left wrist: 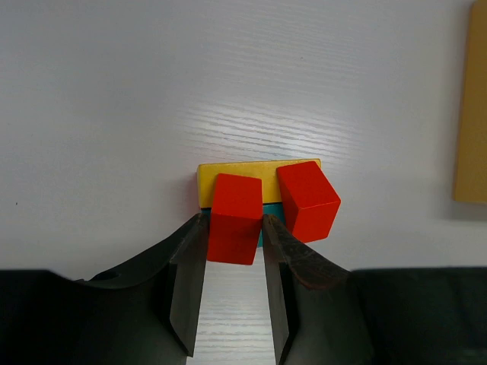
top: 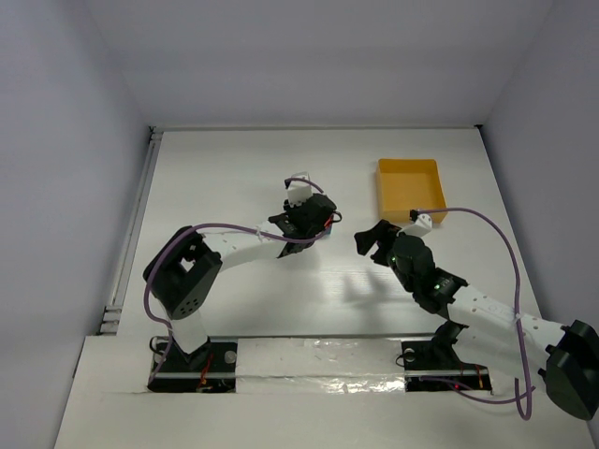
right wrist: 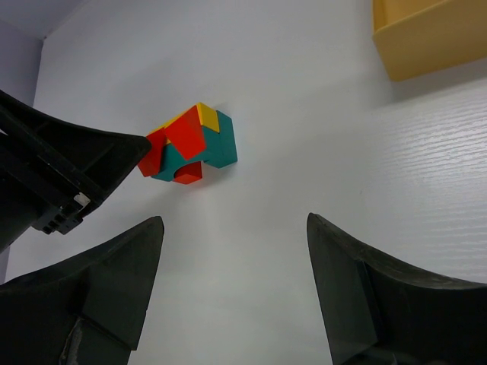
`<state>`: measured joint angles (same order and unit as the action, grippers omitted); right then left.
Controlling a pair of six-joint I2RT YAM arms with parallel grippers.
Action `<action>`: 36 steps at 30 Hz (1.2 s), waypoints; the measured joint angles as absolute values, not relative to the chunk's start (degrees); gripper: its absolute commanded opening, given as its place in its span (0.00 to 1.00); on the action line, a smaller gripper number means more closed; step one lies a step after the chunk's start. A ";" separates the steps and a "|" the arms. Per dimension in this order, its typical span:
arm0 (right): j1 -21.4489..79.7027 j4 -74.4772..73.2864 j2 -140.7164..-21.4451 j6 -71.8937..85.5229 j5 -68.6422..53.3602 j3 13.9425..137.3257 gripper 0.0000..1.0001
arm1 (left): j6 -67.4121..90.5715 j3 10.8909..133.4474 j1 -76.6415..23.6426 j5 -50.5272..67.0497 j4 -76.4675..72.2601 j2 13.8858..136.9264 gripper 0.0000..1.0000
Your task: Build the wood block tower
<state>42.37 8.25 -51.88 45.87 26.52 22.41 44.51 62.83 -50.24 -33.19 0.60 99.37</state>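
The wood block tower [right wrist: 194, 144] is a small cluster at the table's middle: teal blocks [right wrist: 219, 144] below, a yellow bar [left wrist: 259, 173] across them, and two red blocks on top. My left gripper [left wrist: 234, 222] is shut on the left red block [left wrist: 234, 217], one finger on each side. The second red block [left wrist: 308, 199] sits beside it, tilted. In the top view my left gripper [top: 314, 224] hides the tower. My right gripper [right wrist: 234, 220] is open and empty, well above bare table to the right of the tower, and shows in the top view [top: 370, 238].
The yellow-orange tray [top: 409, 187] stands at the back right, behind my right gripper; it also shows in the right wrist view [right wrist: 426, 38] and the left wrist view [left wrist: 472, 114]. White walls enclose the table.
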 measured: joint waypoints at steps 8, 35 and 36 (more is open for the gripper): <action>42.37 8.25 -51.88 45.87 26.55 22.41 0.81 | 44.60 62.83 -50.26 -33.50 1.19 99.57 0.30; 42.37 8.25 -51.88 45.82 26.48 22.41 0.81 | 45.82 62.94 -50.94 -35.07 2.61 99.59 0.34; 42.37 8.25 -51.90 45.80 26.46 22.41 0.81 | 45.82 63.00 -50.96 -35.14 2.63 99.59 0.35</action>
<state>42.37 8.25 -51.90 45.80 26.46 22.41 45.82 63.00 -50.96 -35.14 2.63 99.59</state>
